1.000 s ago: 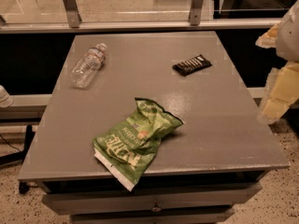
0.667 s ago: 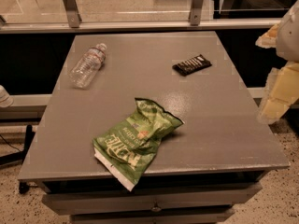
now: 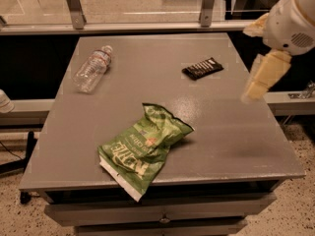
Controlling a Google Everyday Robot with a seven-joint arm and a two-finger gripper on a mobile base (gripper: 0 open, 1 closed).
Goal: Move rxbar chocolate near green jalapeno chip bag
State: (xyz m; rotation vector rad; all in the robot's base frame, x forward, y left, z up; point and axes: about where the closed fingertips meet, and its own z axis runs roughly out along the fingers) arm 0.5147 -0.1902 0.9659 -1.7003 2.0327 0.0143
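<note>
Now one rxbar chocolate (image 3: pixel 203 68) lies on the table (image 3: pixel 236 146), at one o'clock from the one green jalapeno chip bag (image 3: pixel 142 149), well apart. One bottle (image 3: pixel 92 69) lies at ten o'clock. One gripper (image 3: pixel 261 77) hangs over the table's three o'clock edge; it is open.

worktop (image 3: pixel 231 132): smooth grey surface, dull sheen with soft glare | green jalapeno chip bag (image 3: pixel 145 146): crinkled glossy foil | rxbar chocolate (image 3: pixel 203 68): smooth black wrapper, slight shine | water bottle (image 3: pixel 92 69): clear ribbed plastic | claw (image 3: pixel 256 85), over the worktop's right edge: smooth matt cream plastic | floor (image 3: pixel 300 215): speckled, stone-like
</note>
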